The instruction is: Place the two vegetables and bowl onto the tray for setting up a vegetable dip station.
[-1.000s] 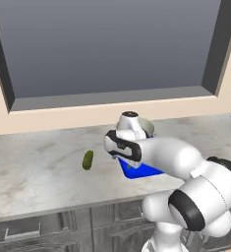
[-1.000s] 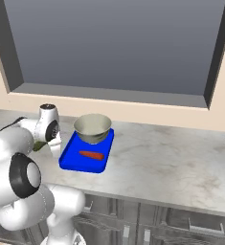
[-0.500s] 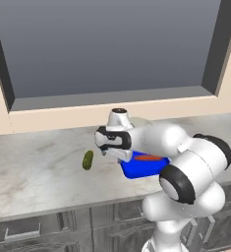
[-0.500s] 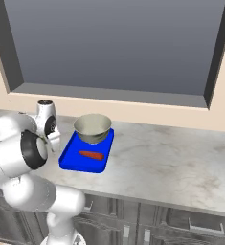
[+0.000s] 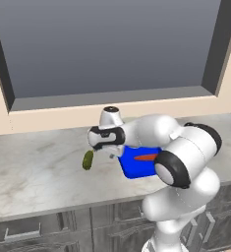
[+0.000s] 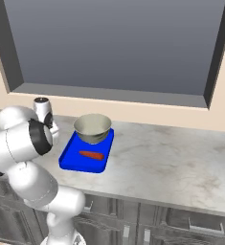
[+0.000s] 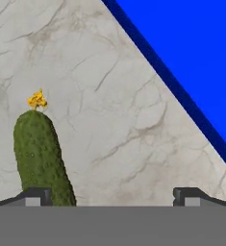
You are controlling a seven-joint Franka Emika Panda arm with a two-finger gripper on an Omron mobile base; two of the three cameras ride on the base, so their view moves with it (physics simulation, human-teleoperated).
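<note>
We see flat, even, bright rendered light in every view, with no glare and no blur, and edges stay straight out to the corners. On the marble surface (image 5: 33, 172) only faint soft shading lies beneath the cucumber (image 5: 88, 160), toward 6 o'clock. From the hand camera the cucumber's skin texture and the marble veins look slightly soft and pixelated up close.

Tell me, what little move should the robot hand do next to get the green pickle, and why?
Probably slide sideways to centre over the cucumber, then lower. The bowl and carrot already sit on the tray; the cucumber lies on the counter. It is in line with one fingertip of the open gripper, not between both.
</note>
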